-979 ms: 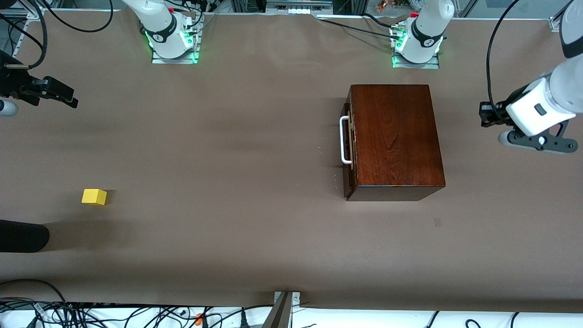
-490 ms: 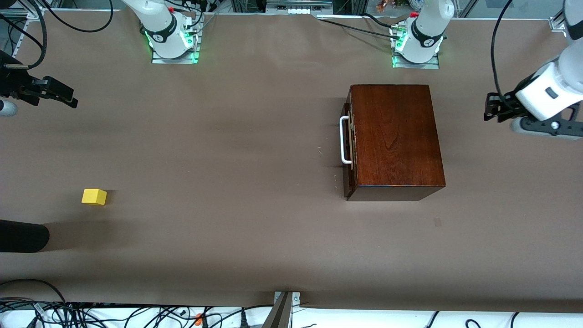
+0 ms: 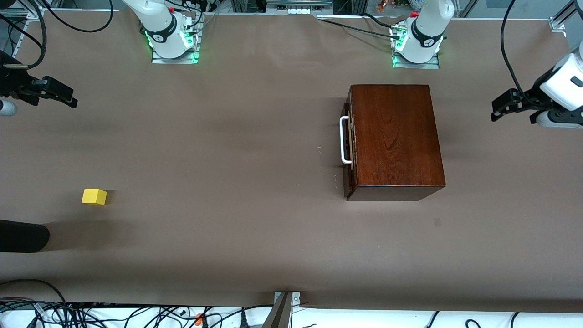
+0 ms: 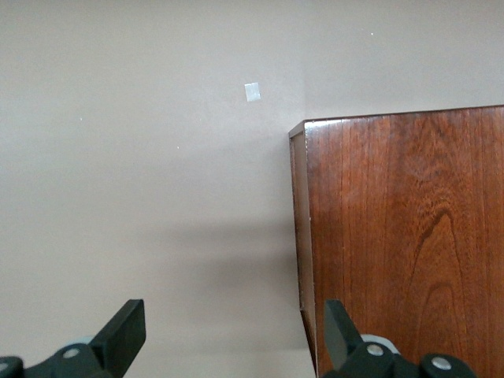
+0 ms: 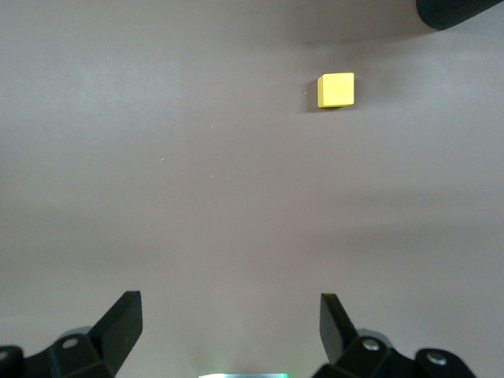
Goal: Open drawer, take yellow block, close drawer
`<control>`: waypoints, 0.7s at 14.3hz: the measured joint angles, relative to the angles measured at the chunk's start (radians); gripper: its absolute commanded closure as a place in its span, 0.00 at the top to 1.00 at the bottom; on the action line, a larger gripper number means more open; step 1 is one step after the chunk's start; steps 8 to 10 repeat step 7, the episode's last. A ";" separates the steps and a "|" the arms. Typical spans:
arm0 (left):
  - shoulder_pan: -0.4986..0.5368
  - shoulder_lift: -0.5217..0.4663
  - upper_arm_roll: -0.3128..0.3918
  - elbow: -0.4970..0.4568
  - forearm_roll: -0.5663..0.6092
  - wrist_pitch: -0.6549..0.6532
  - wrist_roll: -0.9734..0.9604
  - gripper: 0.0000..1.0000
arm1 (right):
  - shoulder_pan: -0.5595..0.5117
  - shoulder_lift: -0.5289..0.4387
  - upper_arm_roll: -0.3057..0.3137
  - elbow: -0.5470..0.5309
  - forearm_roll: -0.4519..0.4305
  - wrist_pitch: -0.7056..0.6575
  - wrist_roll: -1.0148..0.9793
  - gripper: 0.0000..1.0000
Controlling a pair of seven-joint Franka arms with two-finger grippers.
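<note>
Two arms, both empty-handed. Nearest the front camera: yellow block (image 3: 94, 197) sits on the bare table (image 3: 237, 173) toward the right arm's end, well apart from everything else. It's already out, not in the drawer. Looks like a small rigid cube, probably light; flat faces, so pinch two parallel sides square-on. Smooth finish could slip if grabbed on a corner.

Farther back, toward the left arm's end: wooden box (image 3: 394, 141), glossy dark top. Drawer (image 3: 348, 141) looks pushed in flush, or very nearly, with the white bar handle (image 3: 345, 140) facing the table's middle. Box looks heavy and stiff; the handle is the only sensible hold, and the glossy sides would give little grip.

Right gripper (image 3: 54, 93) hangs over the table edge at the right arm's end, fingers spread wide, nothing between them; its wrist view shows the block ahead. Left gripper (image 3: 512, 104) is over bare table just beside the box's closed end, fingers spread wide too, touching nothing.

Judgement: task looks essentially finished; right arm parked, left arm still moving.
</note>
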 measured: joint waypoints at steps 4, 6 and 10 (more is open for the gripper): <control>0.000 -0.002 0.002 0.000 0.000 -0.033 0.000 1.00 | 0.000 0.000 0.000 0.000 0.000 0.000 0.000 1.00; 0.000 -0.002 0.003 0.000 0.000 -0.036 0.000 1.00 | 0.000 0.000 0.000 0.001 0.000 0.000 0.000 1.00; 0.001 -0.001 0.003 0.000 0.000 -0.036 0.000 1.00 | 0.000 0.000 0.000 0.001 0.000 0.000 0.000 1.00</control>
